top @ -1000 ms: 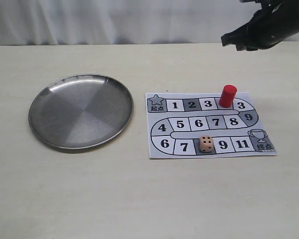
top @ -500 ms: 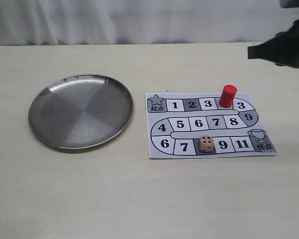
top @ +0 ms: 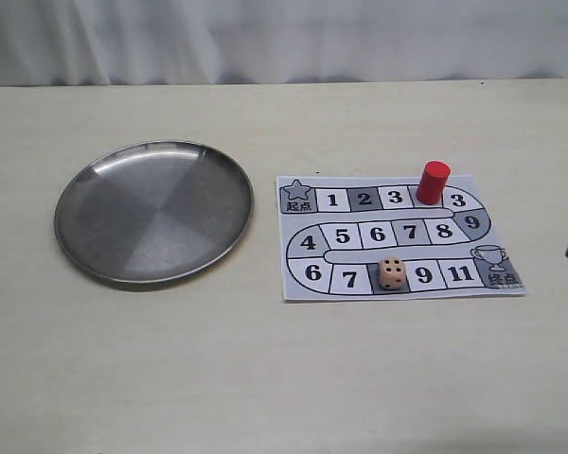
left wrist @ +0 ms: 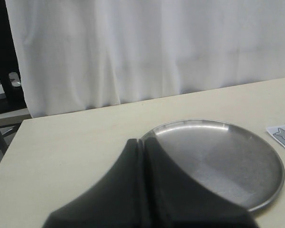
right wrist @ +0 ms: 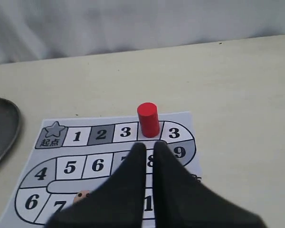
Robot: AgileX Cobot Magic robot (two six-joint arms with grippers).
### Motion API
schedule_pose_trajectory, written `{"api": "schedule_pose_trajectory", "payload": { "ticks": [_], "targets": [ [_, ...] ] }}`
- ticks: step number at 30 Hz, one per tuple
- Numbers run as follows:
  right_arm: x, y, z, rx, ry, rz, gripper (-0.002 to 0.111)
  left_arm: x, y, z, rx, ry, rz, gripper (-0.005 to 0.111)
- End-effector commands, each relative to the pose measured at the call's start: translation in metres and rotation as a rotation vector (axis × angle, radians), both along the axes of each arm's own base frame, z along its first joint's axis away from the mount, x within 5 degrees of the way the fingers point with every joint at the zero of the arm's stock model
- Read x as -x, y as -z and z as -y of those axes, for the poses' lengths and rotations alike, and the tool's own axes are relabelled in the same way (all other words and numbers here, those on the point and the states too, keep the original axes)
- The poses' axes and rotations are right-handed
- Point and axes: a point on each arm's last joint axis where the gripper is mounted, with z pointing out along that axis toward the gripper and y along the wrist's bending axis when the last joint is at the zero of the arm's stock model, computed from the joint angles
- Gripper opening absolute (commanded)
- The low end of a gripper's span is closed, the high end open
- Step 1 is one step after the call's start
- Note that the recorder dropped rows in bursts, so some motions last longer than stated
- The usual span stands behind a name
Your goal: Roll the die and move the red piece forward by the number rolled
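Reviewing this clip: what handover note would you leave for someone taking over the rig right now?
Left pincer: shut, empty, facing the plate.
Right pincer: open by a slit, empty, off the right side of the board.
Die: resting on the board's bottom row between 7 and 9, not in the plate.
Red piece: upright in the top row between the two 3s, four squares past the star.
Done: piece is off the start.
Left: no need to check the die, as its top face shows four.
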Motion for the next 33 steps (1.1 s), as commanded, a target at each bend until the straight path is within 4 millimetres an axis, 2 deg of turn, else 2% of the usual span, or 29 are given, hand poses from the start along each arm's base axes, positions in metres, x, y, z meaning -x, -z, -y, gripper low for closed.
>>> {"api": "schedule_pose_trajectory", "payload": {
  "ticks": [1,7,11,13,16,22,27,33],
  "targets": [
    [0.026,0.012,0.001,-0.046,0.015,0.052,0.004,0.000,0.000,0.001,0.001,0.010,0.009,0.000],
    [0.044,0.029,0.002,-0.049,0.012,0.100,0.004,0.000,0.000,0.001,0.001,0.010,0.009,0.000],
    [0.052,0.044,0.005,0.055,0.004,0.165,0.004,0.000,0.000,0.001,0.001,0.010,0.009,0.000],
    [0.056,0.042,0.006,0.035,0.022,0.253,0.004,0.000,0.000,0.001,0.001,0.010,0.009,0.000],
    [0.061,0.046,0.006,0.089,0.001,0.230,0.004,0.000,0.000,0.001,0.001,0.010,0.009,0.000],
    [0.064,0.043,0.006,0.070,0.007,0.267,0.004,0.000,0.000,0.001,0.001,0.010,0.009,0.000],
    [0.074,0.035,0.006,0.064,0.012,0.394,0.004,0.000,0.000,0.001,0.001,0.010,0.009,0.000],
    [0.075,0.038,0.006,0.075,0.006,0.365,0.004,0.000,0.000,0.001,0.001,0.009,0.009,0.000]
  ]
}}
